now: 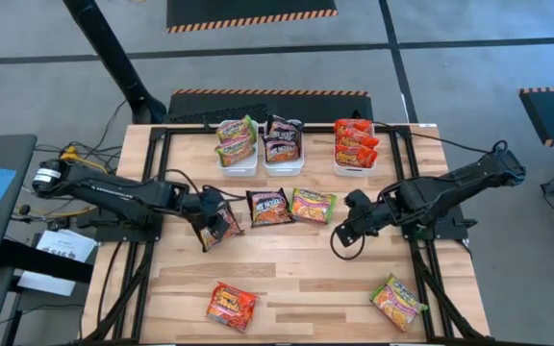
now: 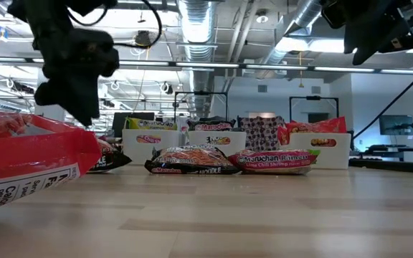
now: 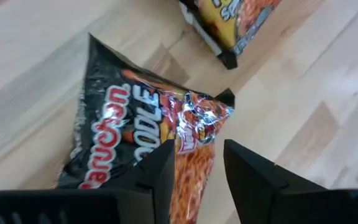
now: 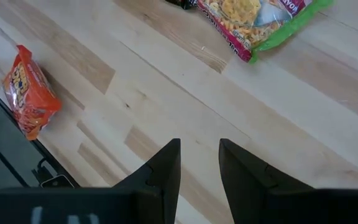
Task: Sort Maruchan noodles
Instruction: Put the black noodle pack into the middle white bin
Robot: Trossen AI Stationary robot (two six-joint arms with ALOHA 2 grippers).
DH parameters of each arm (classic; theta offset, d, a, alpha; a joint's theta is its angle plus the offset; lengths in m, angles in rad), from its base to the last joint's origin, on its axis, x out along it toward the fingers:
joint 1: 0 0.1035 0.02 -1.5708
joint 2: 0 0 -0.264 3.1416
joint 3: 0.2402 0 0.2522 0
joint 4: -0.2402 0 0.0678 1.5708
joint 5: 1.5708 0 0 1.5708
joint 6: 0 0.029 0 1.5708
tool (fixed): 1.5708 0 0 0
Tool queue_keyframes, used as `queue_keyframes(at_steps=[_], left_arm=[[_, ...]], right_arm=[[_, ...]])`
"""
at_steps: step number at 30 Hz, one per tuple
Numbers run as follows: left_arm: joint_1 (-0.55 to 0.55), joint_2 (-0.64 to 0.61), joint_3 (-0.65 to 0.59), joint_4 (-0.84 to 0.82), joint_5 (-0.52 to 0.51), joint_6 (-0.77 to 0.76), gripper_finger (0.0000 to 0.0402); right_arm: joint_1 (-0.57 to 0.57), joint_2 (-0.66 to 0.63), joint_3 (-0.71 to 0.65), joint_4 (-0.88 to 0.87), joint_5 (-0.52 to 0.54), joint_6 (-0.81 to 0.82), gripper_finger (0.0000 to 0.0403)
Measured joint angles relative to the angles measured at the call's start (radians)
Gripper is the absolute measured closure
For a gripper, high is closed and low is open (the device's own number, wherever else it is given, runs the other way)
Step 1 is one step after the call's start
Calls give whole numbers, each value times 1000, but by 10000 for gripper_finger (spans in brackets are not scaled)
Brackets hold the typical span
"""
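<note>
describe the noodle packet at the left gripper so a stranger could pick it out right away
Start at the three white trays along the far side of the table, then come toward the left arm. The dark packet lies under the left gripper, whose fingers are still above it. It alone lies at a gripper; its dark twin lies beside a green one.

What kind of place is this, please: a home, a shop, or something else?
Probably a robotics lab or workshop in an industrial hall. Exposed ducts run under the ceiling, striped hazard mats lie on the grey floor, and two arms work at a framed wooden table with noodle packets and white trays.
</note>
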State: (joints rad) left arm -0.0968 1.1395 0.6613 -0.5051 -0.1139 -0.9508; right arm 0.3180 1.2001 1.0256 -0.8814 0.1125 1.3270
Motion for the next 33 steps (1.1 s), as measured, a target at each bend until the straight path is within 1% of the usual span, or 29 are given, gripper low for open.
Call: queue_keyframes(at_steps=[11,16,18,20,23,24,29,33], left_arm=[[-4,192,5,7,24,-22,278],[-4,290,13,23,-9,-43,280],[-4,319,19,34,-13,-46,292],[-3,331,19,49,-6,-31,321],[-3,320,16,50,-3,-7,381],[-3,311,13,51,-4,-3,389],[-5,219,-5,7,42,29,401],[-16,104,-10,-3,38,52,401]], right_arm=[[0,0,0,0,2,7,269],[0,0,0,0,4,8,269],[0,0,0,1,22,8,269],[0,0,0,2,41,8,269],[-9,0,0,3,52,8,269],[-14,0,0,3,51,8,269],[-51,0,0,24,51,9,269],[-100,0,0,100,51,-18,269]])
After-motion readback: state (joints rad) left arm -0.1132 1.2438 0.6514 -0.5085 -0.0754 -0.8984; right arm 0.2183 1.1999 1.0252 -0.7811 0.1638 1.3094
